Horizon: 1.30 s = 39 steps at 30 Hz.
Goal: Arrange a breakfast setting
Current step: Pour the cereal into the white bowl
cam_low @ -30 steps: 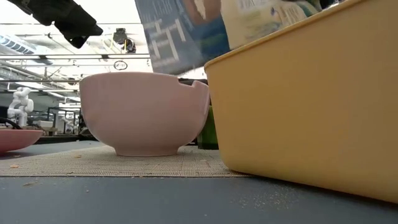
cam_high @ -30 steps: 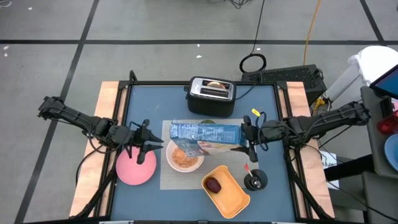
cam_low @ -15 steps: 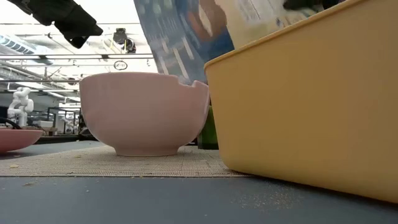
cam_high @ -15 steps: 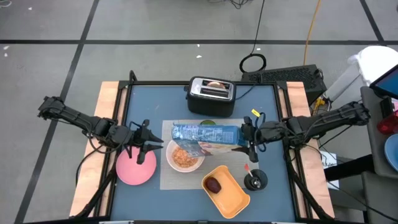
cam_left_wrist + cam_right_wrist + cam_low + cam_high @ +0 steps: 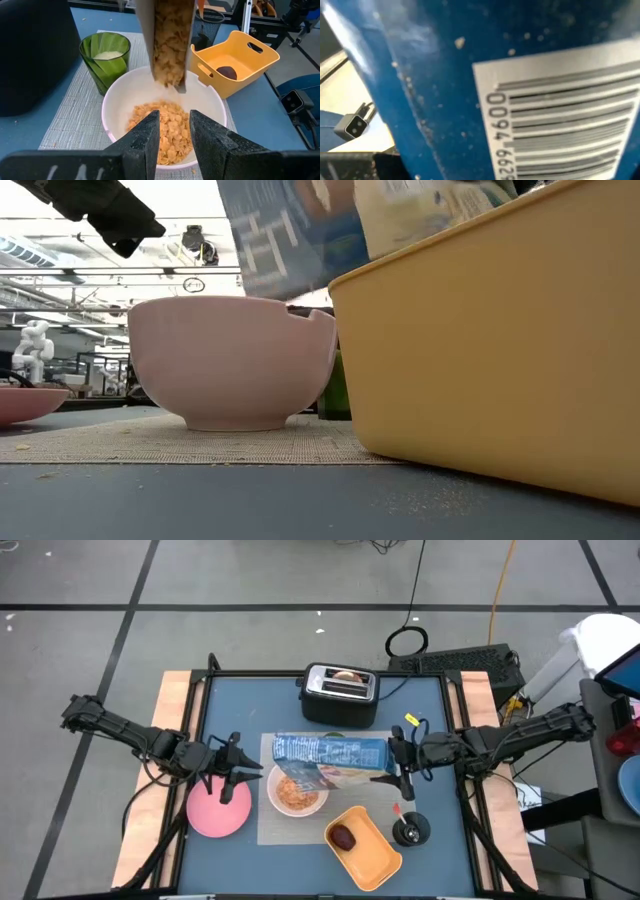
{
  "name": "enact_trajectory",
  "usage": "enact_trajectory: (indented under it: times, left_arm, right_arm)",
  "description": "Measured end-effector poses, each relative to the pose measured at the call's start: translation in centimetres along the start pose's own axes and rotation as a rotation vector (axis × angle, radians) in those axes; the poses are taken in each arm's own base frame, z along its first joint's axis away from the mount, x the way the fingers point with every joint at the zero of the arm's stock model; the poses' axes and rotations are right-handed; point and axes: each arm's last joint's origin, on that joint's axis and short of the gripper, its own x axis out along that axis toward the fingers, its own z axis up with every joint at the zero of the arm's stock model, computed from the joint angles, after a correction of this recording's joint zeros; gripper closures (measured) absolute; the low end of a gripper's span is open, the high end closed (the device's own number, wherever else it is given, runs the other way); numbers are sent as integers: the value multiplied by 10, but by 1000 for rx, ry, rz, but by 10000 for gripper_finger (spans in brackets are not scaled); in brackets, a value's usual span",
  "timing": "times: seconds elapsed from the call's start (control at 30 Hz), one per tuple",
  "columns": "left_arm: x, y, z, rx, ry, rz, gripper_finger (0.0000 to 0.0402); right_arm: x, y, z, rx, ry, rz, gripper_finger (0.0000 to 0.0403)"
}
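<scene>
My right gripper (image 5: pixel 398 764) is clamped on the base of the box (image 5: pixel 330 752), tipped flat over the bowl (image 5: pixel 297 791) on the placemat (image 5: pixel 270 825), cereal spilling in. I judge the carton light and crushable, best held low on its broad faces. My left gripper (image 5: pixel 232 765) hangs above the plate (image 5: pixel 213 813), fingers (image 5: pixel 145 135) slightly apart.

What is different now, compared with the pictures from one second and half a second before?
Very little. The right gripper still holds the blue cereal box tipped over the white bowl, and the box rocked slightly, then came back to where it was. Cereal is falling into the bowl. The left gripper, pink plate, green cup, orange tray and toaster have not moved.
</scene>
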Motion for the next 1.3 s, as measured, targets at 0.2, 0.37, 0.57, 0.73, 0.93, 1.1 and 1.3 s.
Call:
enact_trajectory:
  times: [0.2, 0.37, 0.57, 0.73, 0.93, 1.1, 1.3]
  left_arm:
    - [0, 0, 0, 0, 0, 0, 289]
    - [0, 0, 0, 1, 0, 0, 289]
    - [0, 0, 0, 1, 0, 0, 289]
    - [0, 0, 0, 2, 0, 0, 289]
    - [0, 0, 0, 2, 0, 0, 289]
    - [0, 0, 0, 2, 0, 0, 289]
    - [0, 0, 0, 2, 0, 0, 289]
  right_arm:
    - [0, -1, -4, -1, 39, -6, 143]
    - [0, 0, -3, 2, 32, -5, 142]
    - [0, 0, -3, 2, 30, -2, 143]
    - [0, 0, -3, 8, 27, -3, 142]
    - [0, -1, -4, 3, 43, -4, 143]
    - [0, -1, -4, 16, 38, -5, 142]
    - [-1, 0, 0, -20, 3, 2, 143]
